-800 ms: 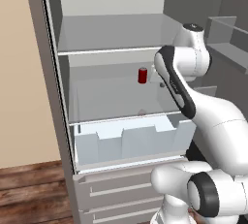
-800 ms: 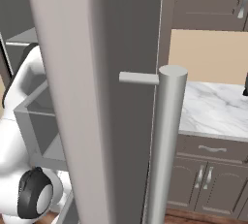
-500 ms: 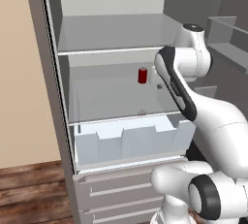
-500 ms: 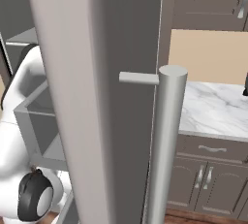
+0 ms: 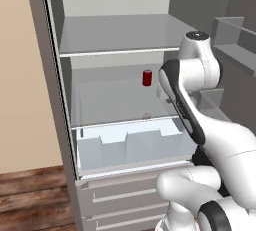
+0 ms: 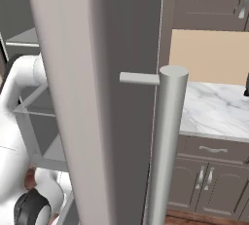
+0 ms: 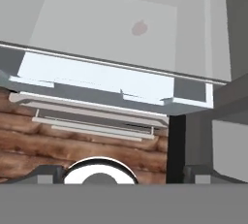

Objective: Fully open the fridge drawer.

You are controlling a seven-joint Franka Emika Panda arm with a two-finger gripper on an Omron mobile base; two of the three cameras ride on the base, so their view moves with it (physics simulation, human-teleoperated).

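fridge drawer (image 5: 127, 147) unmoved, arm moved, nothing else visibly shifted

domestic kitchen, open fridge (image 5: 55, 95) with glass shelves (image 5: 120, 35), red can (image 5: 147, 77), marble countertop (image 6: 214, 114), grey cabinets (image 6: 206, 178) with bar handles, wood plank floor (image 5: 30, 200)

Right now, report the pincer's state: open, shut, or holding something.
Pincer: open, its two dark tips set far apart, holding nothing; the fridge drawer lies beyond the tips, untouched.
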